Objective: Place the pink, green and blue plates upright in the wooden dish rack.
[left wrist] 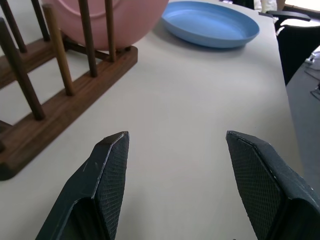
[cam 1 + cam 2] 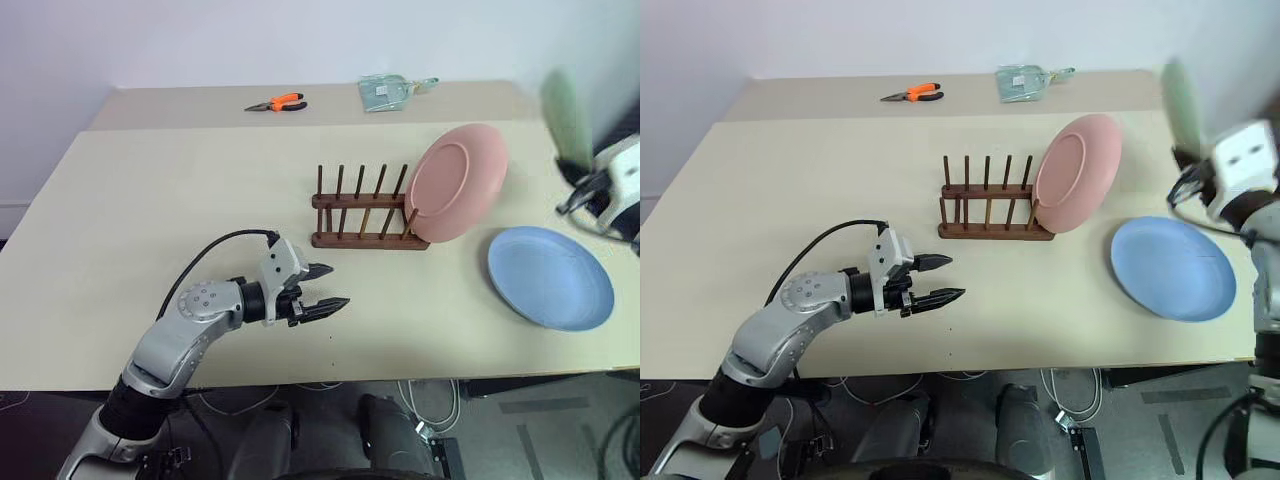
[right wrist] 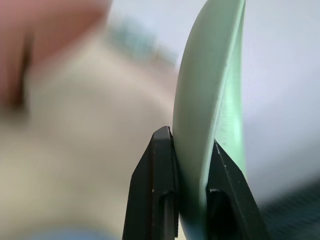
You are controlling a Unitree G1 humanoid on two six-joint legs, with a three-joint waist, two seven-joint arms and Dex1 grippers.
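While right gripper [image 3: 192,160] pinches green plate [image 3: 207,100], pink plate [image 2: 457,182] stands racked.

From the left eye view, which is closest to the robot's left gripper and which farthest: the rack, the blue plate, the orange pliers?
From the left gripper:
1. Wooden rack, just beyond it toward the right.
2. Orange pliers, at the table's far edge.
3. Blue plate, flat at the right side.
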